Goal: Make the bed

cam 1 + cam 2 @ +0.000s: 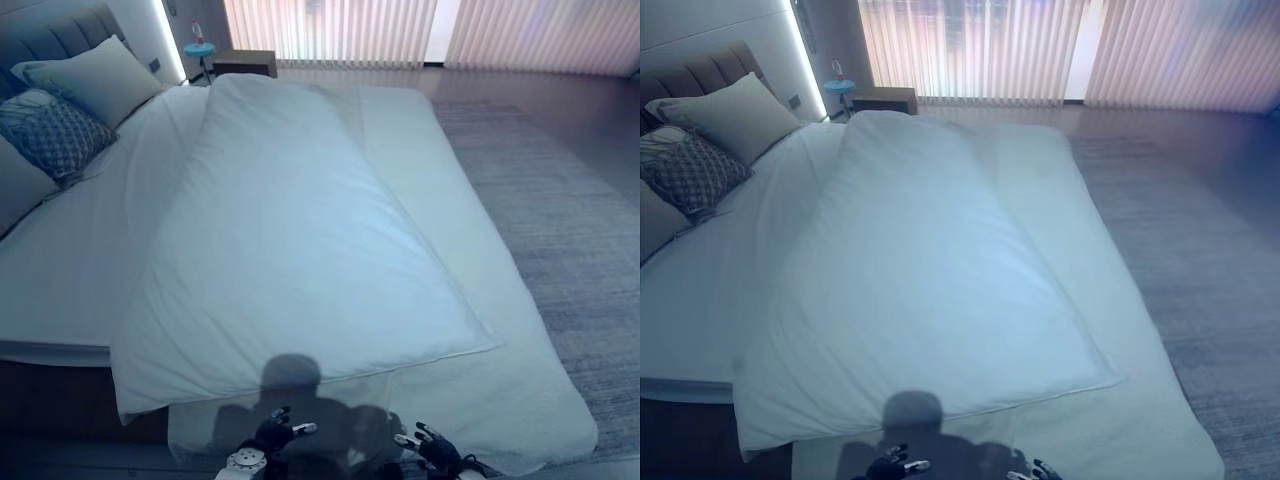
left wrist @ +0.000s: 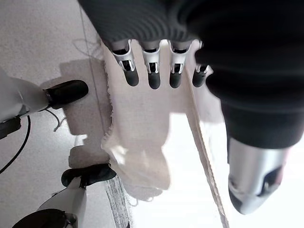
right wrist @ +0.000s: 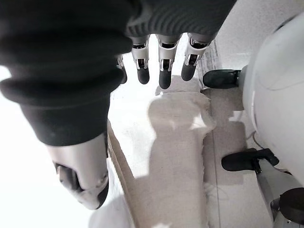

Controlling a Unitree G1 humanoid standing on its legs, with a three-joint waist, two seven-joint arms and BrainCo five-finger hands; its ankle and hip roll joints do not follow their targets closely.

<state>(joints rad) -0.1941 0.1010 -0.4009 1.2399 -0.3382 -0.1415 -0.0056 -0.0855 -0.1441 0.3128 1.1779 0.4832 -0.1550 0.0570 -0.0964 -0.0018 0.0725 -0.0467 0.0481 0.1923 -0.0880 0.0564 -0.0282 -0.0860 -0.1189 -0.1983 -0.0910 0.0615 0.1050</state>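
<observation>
1. A large bed with a pale sheet (image 1: pixel 60 280) takes up most of the left eye view, its padded grey headboard (image 1: pixel 50 35) at the upper left and its foot end toward the right side of the frame.

2. A white, puffy duvet (image 1: pixel 290 240) lies askew on the bed. Its long axis runs from the top centre of the frame down to the bottom centre, so it crosses the bed at a slant instead of lying square. Its near edge hangs over the side of the mattress at the bottom of the frame.

3. A second, flatter layer of pale cloth (image 1: pixel 500 390) shows under the duvet at the lower right and drapes off the bed edge.

4. Three pillows sit at the upper left: a plain pale one (image 1: pixel 95 75), a dark quilted one (image 1: pixel 55 135), and part of another (image 1: pixel 15 185) at the frame's left edge.

5. The left hand (image 1: pixel 275 432) shows at the bottom centre, fingers relaxed and spread, holding nothing; in its wrist view the draped cloth hangs just past the fingertips.

6. The right hand (image 1: pixel 435 448) shows at the bottom, right of centre, likewise loosely open and empty.

7. The duvet's near edge lies just above both hands in the frame. The left hand seems nearer the duvet's hanging edge, the right nearer the flatter layer.
</observation>
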